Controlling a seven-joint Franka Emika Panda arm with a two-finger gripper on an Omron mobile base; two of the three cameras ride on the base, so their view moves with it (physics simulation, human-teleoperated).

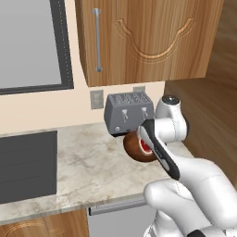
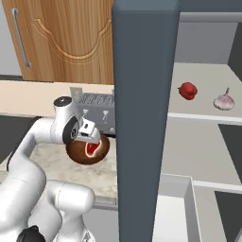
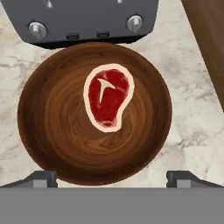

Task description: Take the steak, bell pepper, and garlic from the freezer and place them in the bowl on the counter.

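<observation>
The dark brown bowl [image 3: 57, 131] sits on the beige counter [image 3: 199, 131] in front of the toaster. Flat inside it lies the steak [image 3: 108, 98], red with a pale rim and a white T mark. My gripper [image 3: 113, 179] hangs just above the bowl, open, its two tips wide apart with nothing between them. From the right base view the gripper [image 2: 92, 138] hovers over the bowl [image 2: 75, 152] and the steak [image 2: 90, 149]. The bell pepper [image 2: 188, 90] and the garlic [image 2: 224, 101] rest side by side on a white shelf inside the freezer [image 2: 144, 118].
A grey toaster [image 1: 127, 113] stands right behind the bowl [image 1: 134, 148] against the wall. Wooden cupboards [image 1: 148, 41] hang above. A dark cooktop [image 1: 28, 166] lies at the counter's left. The freezer's open door edge rises close to the bowl's right.
</observation>
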